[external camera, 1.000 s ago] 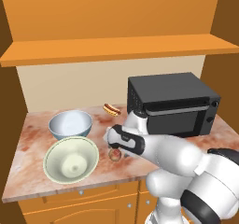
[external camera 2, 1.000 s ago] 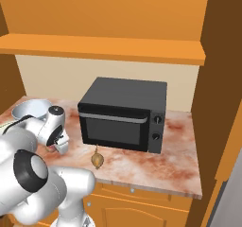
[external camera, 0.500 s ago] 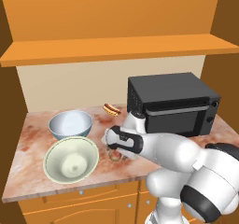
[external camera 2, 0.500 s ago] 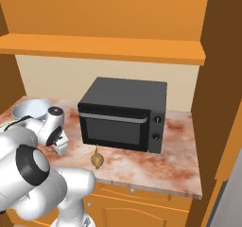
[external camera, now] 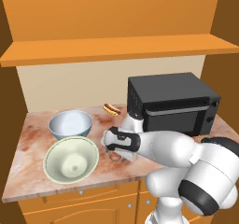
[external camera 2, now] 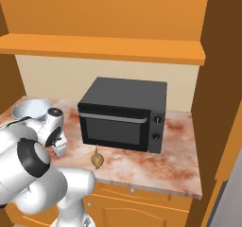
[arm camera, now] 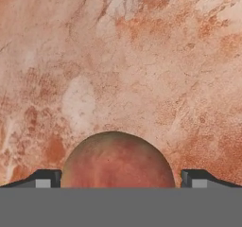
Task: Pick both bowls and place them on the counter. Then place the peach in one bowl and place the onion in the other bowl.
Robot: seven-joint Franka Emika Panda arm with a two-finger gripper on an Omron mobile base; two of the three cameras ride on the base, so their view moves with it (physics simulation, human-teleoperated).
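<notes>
Both bowls stand on the marbled counter [external camera: 29,143]: the white one with the blue outside [external camera: 70,124] behind, the wider cream one [external camera: 71,160] in front. To their right my gripper [external camera: 115,154] points down at the counter, open, with the peach [arm camera: 118,161] low between its fingertips [arm camera: 47,179]. The peach nearly fills the gap; a thin sliver of space shows on one side. The peach [external camera: 115,157] rests on the stone. The onion [external camera 2: 97,160] lies in front of the microwave, stem up, well right of the gripper [external camera 2: 59,148].
A black microwave [external camera: 172,101] stands at the right back of the counter [external camera 2: 156,162]. A small hot dog in a bun [external camera: 111,109] lies near the back wall between the blue-white bowl and the microwave. An orange wooden shelf [external camera: 116,48] hangs overhead.
The hand has sunk slightly toward the counter over the peach. Bowls, onion and hot dog have not moved.
</notes>
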